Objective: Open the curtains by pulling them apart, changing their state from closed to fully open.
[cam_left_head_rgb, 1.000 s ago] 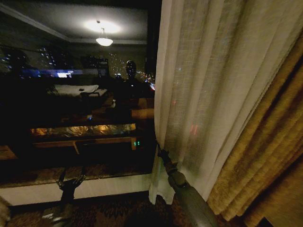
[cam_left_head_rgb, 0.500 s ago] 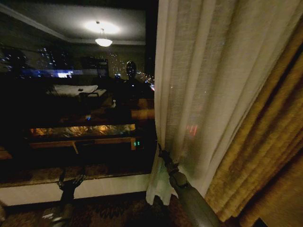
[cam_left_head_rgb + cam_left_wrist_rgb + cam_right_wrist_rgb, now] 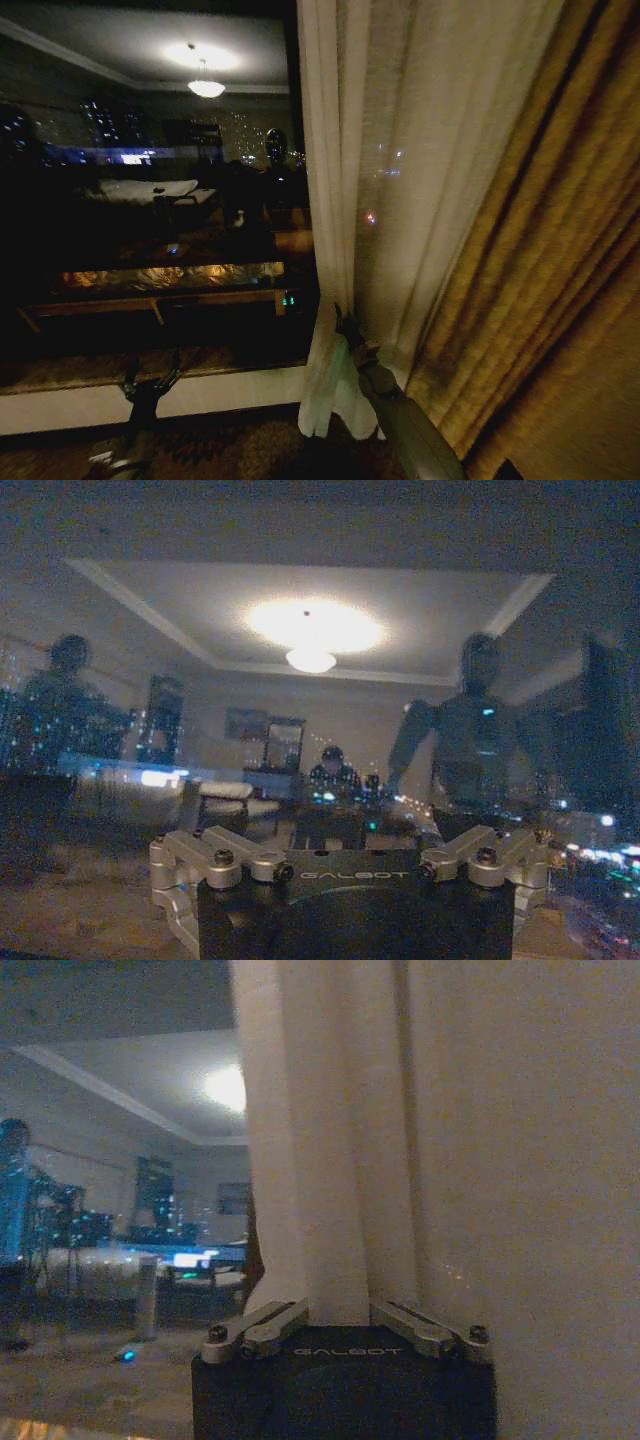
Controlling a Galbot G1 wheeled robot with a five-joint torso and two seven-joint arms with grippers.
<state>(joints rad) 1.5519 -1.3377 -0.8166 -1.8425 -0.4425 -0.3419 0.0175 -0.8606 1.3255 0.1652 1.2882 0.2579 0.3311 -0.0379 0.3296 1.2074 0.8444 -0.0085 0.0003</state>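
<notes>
Beside golden drape (image 3: 540,300), right gripper (image 3: 343,325) clamping sheer curtain (image 3: 400,180), dark window (image 3: 150,200) left.

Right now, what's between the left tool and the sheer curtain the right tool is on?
In the head view, only dark window glass and the pale sill separate the left tool from the sheer curtain, gathered at the right tool.

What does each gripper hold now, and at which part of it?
The right gripper is shut on the sheer curtain, pinching a fold near its inner edge, low on the panel. The left gripper holds nothing; it hangs open before the window sill.
</notes>
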